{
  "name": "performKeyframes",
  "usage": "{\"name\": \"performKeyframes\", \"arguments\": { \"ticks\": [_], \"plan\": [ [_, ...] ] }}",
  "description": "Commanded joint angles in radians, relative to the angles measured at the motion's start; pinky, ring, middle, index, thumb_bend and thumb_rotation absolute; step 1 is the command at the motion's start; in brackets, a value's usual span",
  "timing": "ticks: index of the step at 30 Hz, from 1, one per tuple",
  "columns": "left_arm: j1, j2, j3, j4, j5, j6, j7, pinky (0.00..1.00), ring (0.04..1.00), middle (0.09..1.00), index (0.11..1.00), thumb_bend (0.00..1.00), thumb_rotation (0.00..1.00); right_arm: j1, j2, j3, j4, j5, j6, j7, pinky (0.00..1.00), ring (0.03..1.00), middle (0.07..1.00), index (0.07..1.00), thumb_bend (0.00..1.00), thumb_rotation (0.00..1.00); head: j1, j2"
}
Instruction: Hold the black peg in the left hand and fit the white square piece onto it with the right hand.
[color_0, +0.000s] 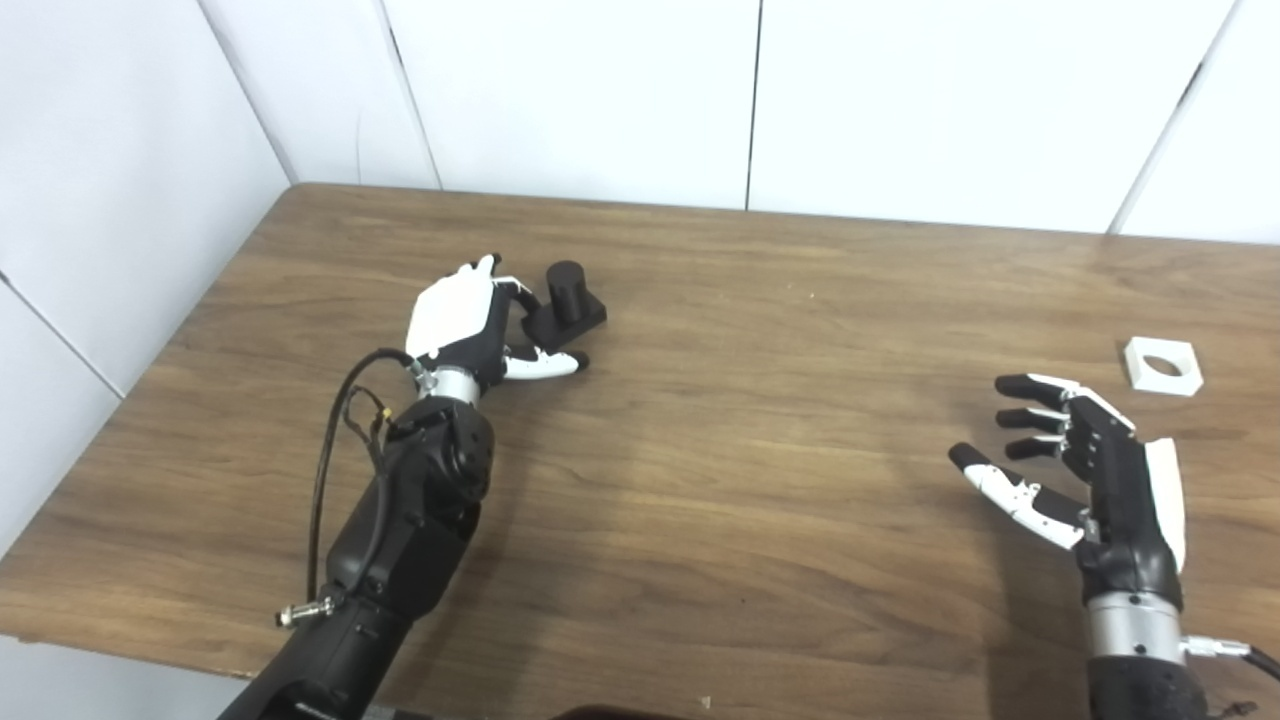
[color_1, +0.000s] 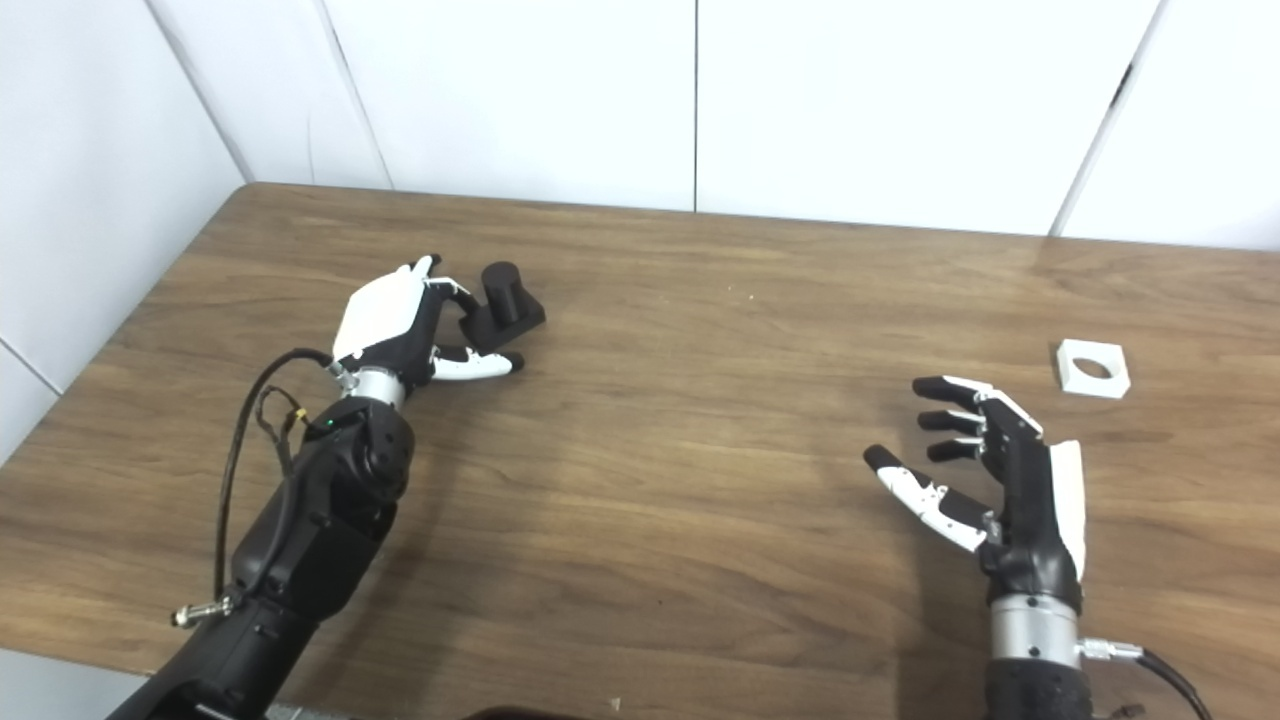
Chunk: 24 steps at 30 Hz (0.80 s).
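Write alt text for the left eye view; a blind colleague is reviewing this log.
The left hand reaches around the black peg on a wooden table. The right hand hangs open near the white square piece, not touching it.

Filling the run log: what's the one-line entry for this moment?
left hand: at peg, grip unclear | right hand: open, empty | square: on table, apart from right hand | fit: not done
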Motion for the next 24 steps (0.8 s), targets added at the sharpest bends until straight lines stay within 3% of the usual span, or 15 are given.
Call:
{"name": "performKeyframes", "arguments": {
  "ticks": [1, 7, 8, 10, 17, 24],
  "plan": [
    [-0.026, 0.023, 0.007, 0.001, -0.008, -0.012, 0.031, 1.0, 1.0, 0.963, 0.601, 0.85, 0.33, 0.0, 0.003, -0.001, -0.025, 0.007, -0.036, -0.008, 0.53, 0.644, 0.724, 0.654, 0.56, 0.0, 0.001, 0.001],
    [-0.026, 0.025, 0.005, 0.014, -0.039, -0.014, 0.039, 1.0, 1.0, 0.923, 0.551, 0.81, 0.27, 0.004, 0.0, 0.0, -0.028, 0.005, -0.045, -0.01, 0.51, 0.643, 0.721, 0.65, 0.55, 0.0, -0.002, 0.003],
    [-0.026, 0.025, 0.004, 0.016, -0.043, -0.015, 0.039, 1.0, 1.0, 0.918, 0.52, 0.67, 0.18, 0.005, 0.0, -0.001, -0.029, 0.004, -0.043, -0.01, 0.52, 0.645, 0.723, 0.653, 0.55, 0.0, -0.002, 0.003],
    [-0.027, 0.026, 0.001, 0.017, -0.047, -0.014, 0.036, 1.0, 1.0, 0.909, 0.492, 0.54, 0.1, 0.006, -0.001, -0.001, -0.034, 0.0, -0.036, -0.009, 0.53, 0.655, 0.728, 0.654, 0.55, 0.02, -0.001, 0.005],
    [-0.026, 0.033, -0.011, 0.026, -0.066, -0.031, 0.041, 1.0, 0.994, 0.883, 0.486, 0.52, 0.08, 0.009, 0.001, -0.005, -0.044, 0.002, -0.029, -0.007, 0.52, 0.66, 0.729, 0.646, 0.54, 0.0, 0.0, 0.009],
    [-0.019, 0.047, -0.031, 0.017, -0.079, -0.031, 0.002, 1.0, 0.999, 0.887, 0.485, 0.52, 0.08, 0.01, 0.002, -0.005, -0.039, -0.003, -0.039, -0.012, 0.52, 0.656, 0.721, 0.638, 0.54, 0.02, 0.0, 0.011]
  ]
}}
